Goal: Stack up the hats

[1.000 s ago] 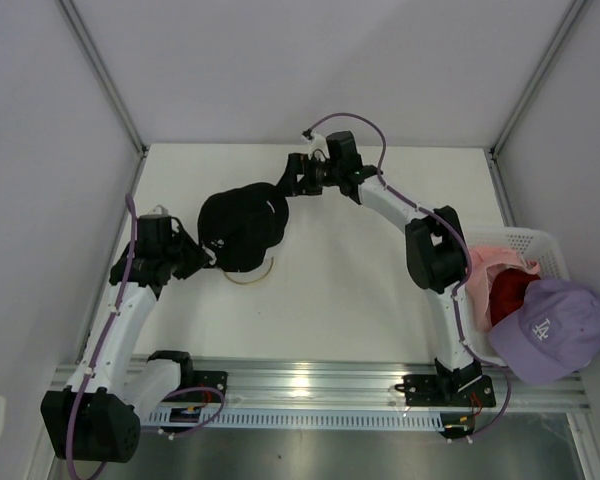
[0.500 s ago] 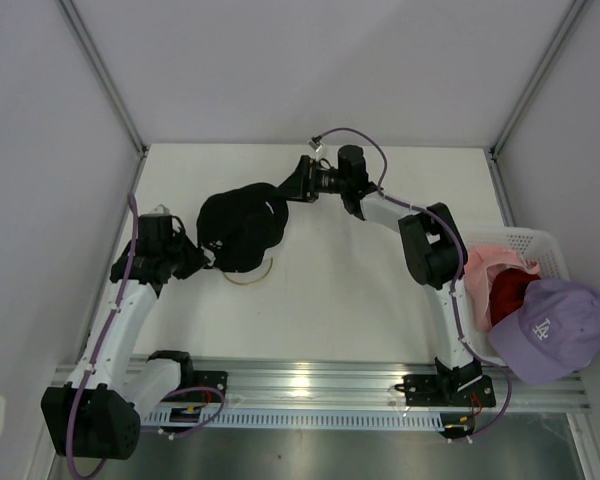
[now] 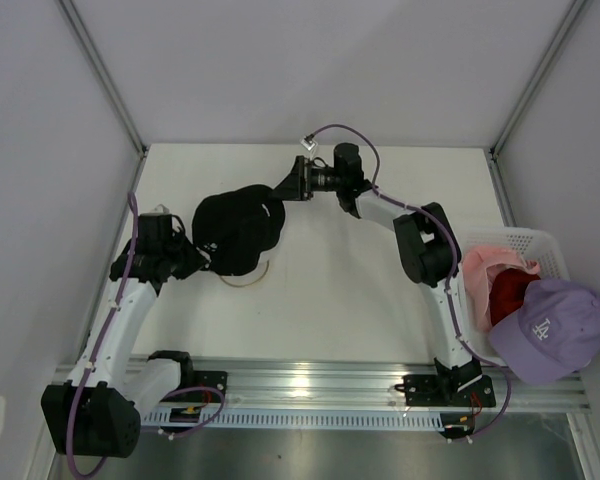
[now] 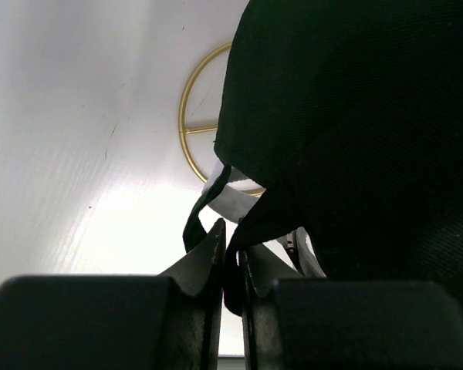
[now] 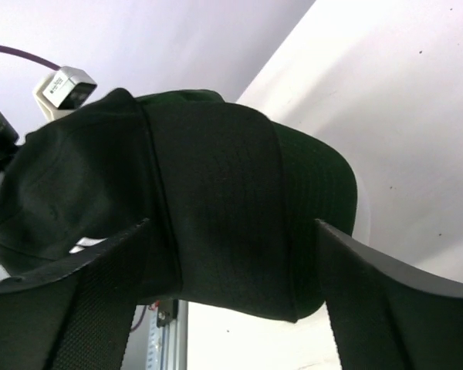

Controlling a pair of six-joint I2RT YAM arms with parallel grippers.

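Observation:
Black hats sit piled on the gold wire stand at the table's left middle. In the left wrist view my left gripper is shut, pinching the rear edge of the black hat. From above, this gripper sits at the pile's lower left. My right gripper stands open at the pile's upper right. The dark curved brim lies between its fingers, with a gap at the right one. Pink, red and lavender hats lie at the far right.
A white mesh basket at the table's right edge holds the pink and red hats, and the lavender one hangs over its near rim. Grey walls close in the table on the left, back and right. The metal rail runs along the near edge.
My left gripper has closed onto the black hat's rear edge. The right gripper has narrowed a little and shifted at the brim. The pile has slid slightly left.

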